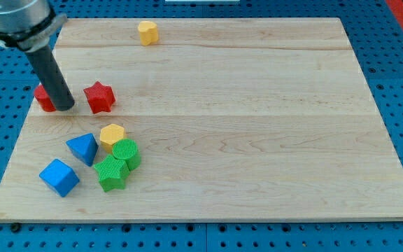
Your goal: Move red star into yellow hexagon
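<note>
The red star (99,97) lies at the left of the wooden board (257,140). The yellow hexagon (112,134) lies below it and slightly right, about a block's width away. My tip (64,107) is down on the board just left of the red star, with a small gap between them. A second red block (44,99) is right behind the rod on its left, partly hidden, so its shape is unclear.
A blue triangle (83,148) sits left of the yellow hexagon. A green cylinder (126,152) and a green star (110,173) touch below it. A blue cube (59,177) lies at the lower left. Another yellow block (147,32) sits near the top edge.
</note>
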Action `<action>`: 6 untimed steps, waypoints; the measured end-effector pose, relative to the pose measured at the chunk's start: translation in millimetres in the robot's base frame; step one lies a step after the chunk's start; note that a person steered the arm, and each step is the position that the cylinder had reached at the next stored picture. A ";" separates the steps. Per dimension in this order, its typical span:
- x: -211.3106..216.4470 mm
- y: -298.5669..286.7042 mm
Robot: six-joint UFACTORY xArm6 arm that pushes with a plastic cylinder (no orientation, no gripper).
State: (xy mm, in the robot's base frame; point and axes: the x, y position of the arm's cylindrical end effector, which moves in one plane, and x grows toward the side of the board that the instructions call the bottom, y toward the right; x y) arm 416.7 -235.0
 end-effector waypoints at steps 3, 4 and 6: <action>19.6 84.1; 48.3 89.4; -46.0 31.5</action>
